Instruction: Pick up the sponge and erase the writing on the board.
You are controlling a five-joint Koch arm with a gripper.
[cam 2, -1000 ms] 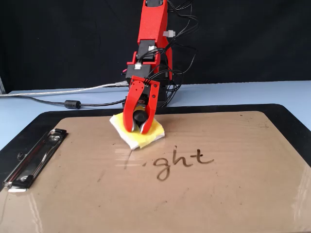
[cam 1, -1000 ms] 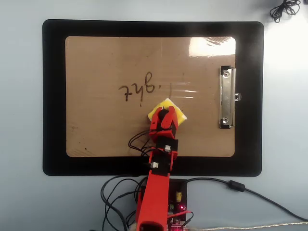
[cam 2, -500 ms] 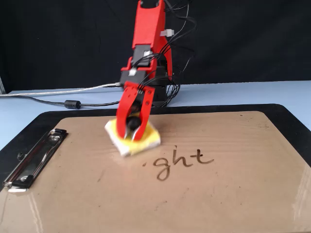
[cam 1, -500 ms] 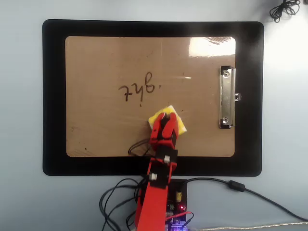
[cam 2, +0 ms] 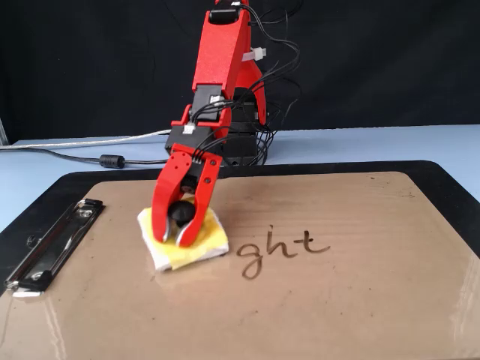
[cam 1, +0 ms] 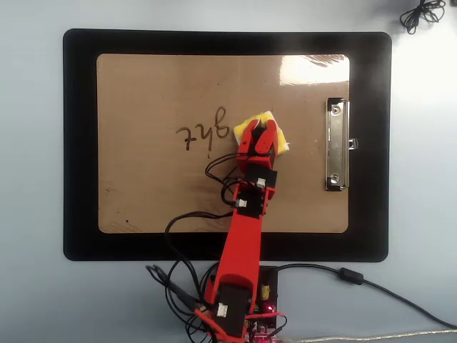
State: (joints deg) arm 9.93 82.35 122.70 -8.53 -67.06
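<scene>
The yellow sponge (cam 2: 206, 244) lies flat on the tan board (cam 2: 345, 300), just left of the writing (cam 2: 285, 250) in the fixed view. In the overhead view the sponge (cam 1: 280, 140) sits right of the writing (cam 1: 205, 132) on the board (cam 1: 143, 93). My red gripper (cam 2: 172, 239) points down onto the sponge, its two jaws closed around the round black knob (cam 2: 180, 212). In the overhead view the gripper (cam 1: 258, 126) covers most of the sponge. The letters look whole and unsmeared.
The board rests on a larger black mat (cam 1: 78, 143). Its silver clip (cam 1: 337, 145) is at the right end in the overhead view, left in the fixed view (cam 2: 52, 244). Cables (cam 1: 193, 214) trail from the arm; a cable coil (cam 1: 421, 14) lies top right.
</scene>
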